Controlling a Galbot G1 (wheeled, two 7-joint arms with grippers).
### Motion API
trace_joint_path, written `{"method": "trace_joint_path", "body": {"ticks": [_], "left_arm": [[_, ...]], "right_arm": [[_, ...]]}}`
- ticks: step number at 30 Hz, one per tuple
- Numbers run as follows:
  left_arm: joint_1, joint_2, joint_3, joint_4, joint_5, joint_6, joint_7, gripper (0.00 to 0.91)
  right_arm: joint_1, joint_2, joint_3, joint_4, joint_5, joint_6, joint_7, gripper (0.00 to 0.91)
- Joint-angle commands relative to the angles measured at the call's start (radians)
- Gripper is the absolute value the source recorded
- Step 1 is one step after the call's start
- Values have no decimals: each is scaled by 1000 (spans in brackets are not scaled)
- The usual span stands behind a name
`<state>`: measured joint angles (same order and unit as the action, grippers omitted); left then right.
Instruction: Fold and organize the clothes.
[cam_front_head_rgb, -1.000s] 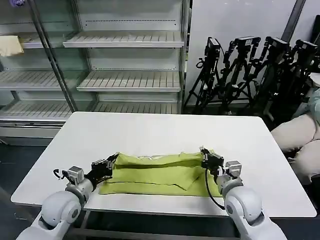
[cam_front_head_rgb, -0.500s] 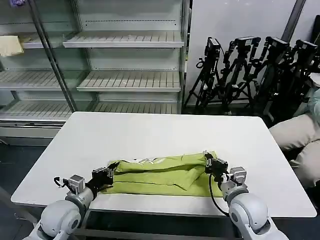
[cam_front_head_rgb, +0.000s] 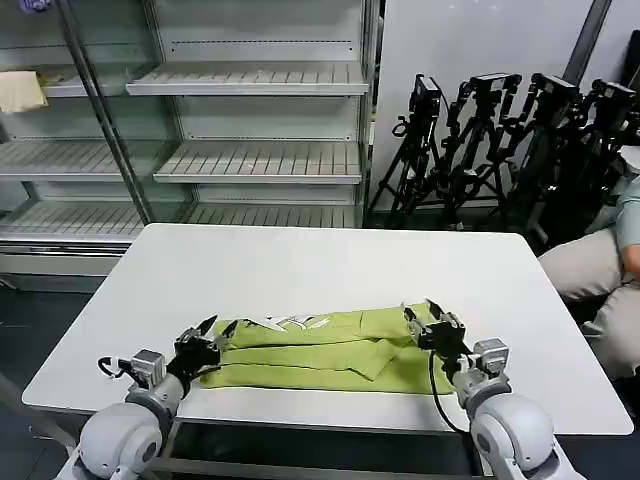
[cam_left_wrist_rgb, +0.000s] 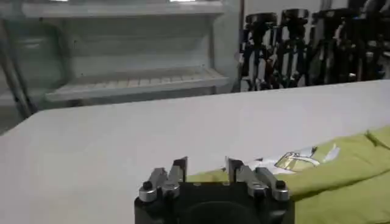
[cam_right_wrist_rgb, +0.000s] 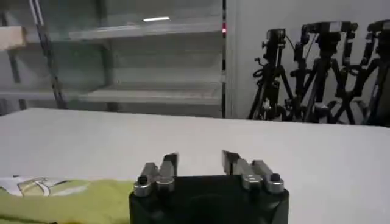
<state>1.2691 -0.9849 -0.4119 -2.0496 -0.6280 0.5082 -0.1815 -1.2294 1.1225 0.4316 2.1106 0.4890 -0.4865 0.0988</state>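
The lime T-shirt (cam_front_head_rgb: 320, 350) lies folded into a long flat band near the front edge of the white table (cam_front_head_rgb: 300, 260), with a printed graphic showing on top. My left gripper (cam_front_head_rgb: 212, 335) is open at the band's left end, and lime fabric (cam_left_wrist_rgb: 341, 176) lies just under its spread fingers (cam_left_wrist_rgb: 206, 165). At the band's right end my right gripper (cam_front_head_rgb: 428, 320) is open. Bare table shows between its fingers (cam_right_wrist_rgb: 200, 159), with the shirt (cam_right_wrist_rgb: 61, 198) off to one side.
Empty metal shelving (cam_front_head_rgb: 250, 160) stands behind the table, with a pale cream cloth (cam_front_head_rgb: 20, 90) on a shelf at the upper left. Black tripods (cam_front_head_rgb: 500, 150) cluster at the back right. A seated person's leg (cam_front_head_rgb: 590, 270) is near the table's right edge.
Both grippers opened and let go of the shirt's ends. The shirt now lies flat and released.
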Motion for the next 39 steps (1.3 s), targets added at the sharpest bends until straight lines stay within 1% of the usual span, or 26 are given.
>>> {"method": "trace_joint_path", "body": {"ticks": [1, 6, 9, 10, 11, 19, 30, 33, 37, 38, 39], "left_arm": [[4, -35, 25, -24, -192, 67, -273, 907], [-22, -43, 29, 20, -248, 67, -351, 907], [-18, -43, 28, 29, -273, 69, -366, 907], [-15, -41, 28, 25, -278, 69, -366, 101], [-9, -40, 27, 17, -295, 69, -360, 20], [-5, -48, 31, 15, -345, 68, -325, 10], [11, -61, 38, -35, -352, 62, -317, 10], [11, -66, 41, -30, -342, 44, -313, 10], [1, -65, 44, -11, -236, 6, -273, 10], [-3, -61, 40, -11, -231, 6, -268, 20], [-6, -58, 35, -11, -227, 4, -267, 10]], "right_arm": [[-48, 2, 45, 31, -14, 18, -23, 907], [-61, 16, 48, 38, -28, 24, -27, 907], [-64, 21, 48, 39, -36, 26, -26, 907], [-64, 22, 48, 40, -36, 26, -26, 907], [-64, 23, 48, 40, -38, 26, -26, 907], [-59, 32, 38, 37, -54, 20, -24, 907], [-61, 35, 38, 28, -66, 21, -25, 907], [-64, 36, 37, 26, -67, 22, -24, 907], [-65, 37, 29, 27, -71, 23, -23, 907], [-65, 37, 26, 28, -71, 23, -22, 907], [-64, 37, 24, 28, -72, 23, -22, 907]]}}
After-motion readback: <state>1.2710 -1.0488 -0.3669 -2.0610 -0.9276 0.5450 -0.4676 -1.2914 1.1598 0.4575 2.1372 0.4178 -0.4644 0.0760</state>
